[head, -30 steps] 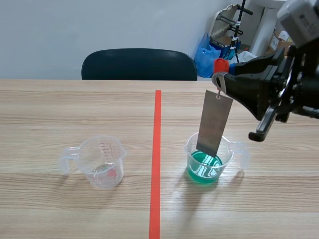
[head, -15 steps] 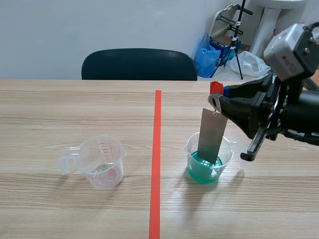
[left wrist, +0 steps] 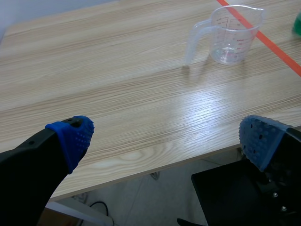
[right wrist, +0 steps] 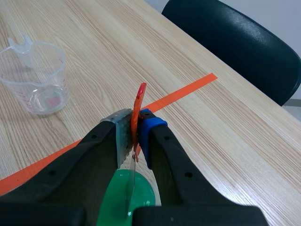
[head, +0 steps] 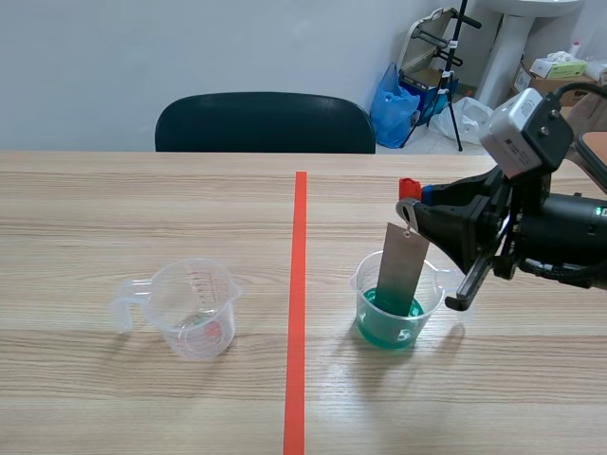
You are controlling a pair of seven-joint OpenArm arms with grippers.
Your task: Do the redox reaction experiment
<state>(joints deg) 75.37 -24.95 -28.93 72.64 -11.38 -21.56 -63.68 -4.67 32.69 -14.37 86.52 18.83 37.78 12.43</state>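
Over the last second I have watched the right arm come down from the upper right of the scene view, and the metal strip [head: 399, 270] has come down with it. A second ago its lower edge hung just over the beaker of green liquid [head: 372, 320]. Now the lower part stands inside the beaker, right of centre in the frame, and looks to be in the liquid, with the upper half rising above the rim at a slight tilt.

The right end effector [head: 410, 192] is closed narrowly on the red tab at the strip's top. My right wrist view shows the tab pinched between the two fingertips [right wrist: 149, 126] and the green liquid [right wrist: 123, 200] directly below them.

The left end effector [left wrist: 165, 136] stands wide, holding nothing, over the near edge of the counter [left wrist: 117, 70]. The empty measuring cup [left wrist: 233, 35] sits well ahead of it. In the scene view that cup [head: 194, 308] is at lower left, on the far side of the red tape line [head: 299, 284] from the beaker, and it has not shifted.

By my reading, the dipping step is now under way: metal and solution are in contact, which is what the reaction needs. I cannot tell from here whether the strip reaches the beaker's bottom or whether any deposit has begun to form on it.
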